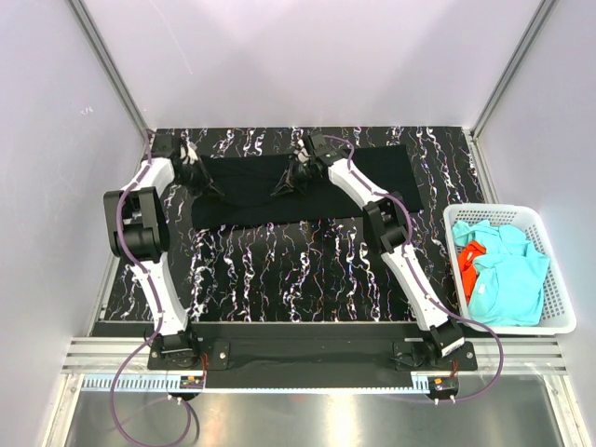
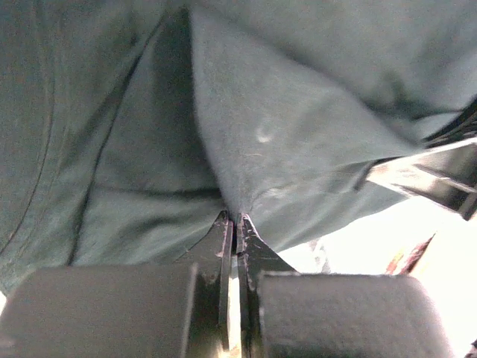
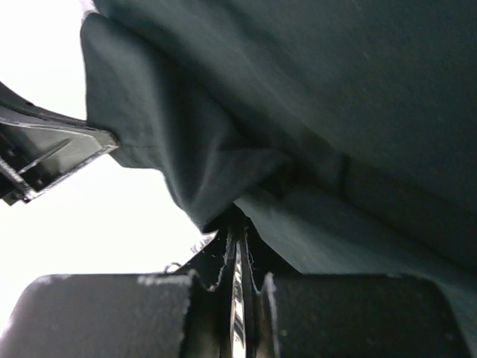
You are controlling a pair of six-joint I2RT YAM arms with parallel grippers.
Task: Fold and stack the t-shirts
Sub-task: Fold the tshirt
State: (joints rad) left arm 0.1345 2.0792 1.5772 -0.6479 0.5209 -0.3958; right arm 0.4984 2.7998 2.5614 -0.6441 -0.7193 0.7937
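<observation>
Now you look to be mid-fold on the black t-shirt [image 1: 251,200], spread across the far side of the table [image 1: 279,270]: your left gripper [image 2: 235,220] and right gripper [image 3: 238,224] each have jaws pressed tight on a pinch of its cloth. Next, likely carry both pinches level toward you. The basket [image 1: 559,307] of turquoise shirts [image 1: 507,275] and an orange-red shirt [image 1: 468,256] sits well apart; both your arms overhang the cloth.

White/blk arms [image 1: 160,284] — prob. purple cables [image 1: 499,346]
</observation>
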